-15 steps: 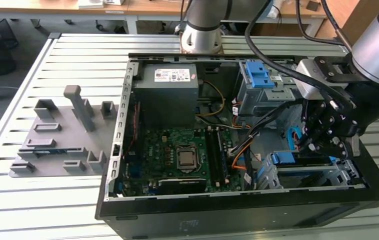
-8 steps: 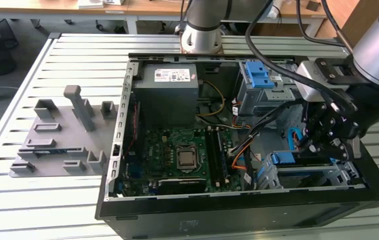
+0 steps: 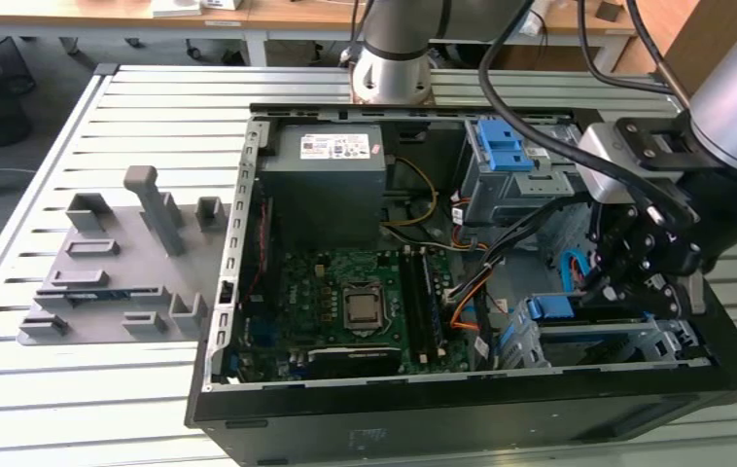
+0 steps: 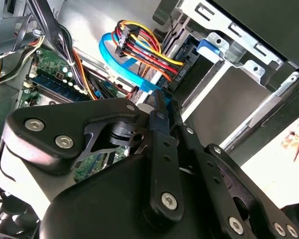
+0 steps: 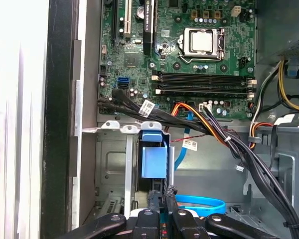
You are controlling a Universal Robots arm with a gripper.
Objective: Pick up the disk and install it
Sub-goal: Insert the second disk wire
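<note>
- slatted grey metal counter (image 3: 109,389) carries an open black computer tower (image 3: 473,418), lying on its side.
- silver disk in its blue plastic carrier frame (image 5: 154,159) stands edge-on in the bare metal drive cage (image 5: 109,164), seemingly partly seated.
- black robot hand (image 5: 160,196) has its fingers drawn close together, apparently pinched on the carrier's end.
- to do this well, push straight along the cage rails, keeping the frame square so it does not jam.
- light blue flat data cable (image 5: 199,201) and the black cable bundle (image 5: 229,144) lie near; keep them clear of the slot.
</note>
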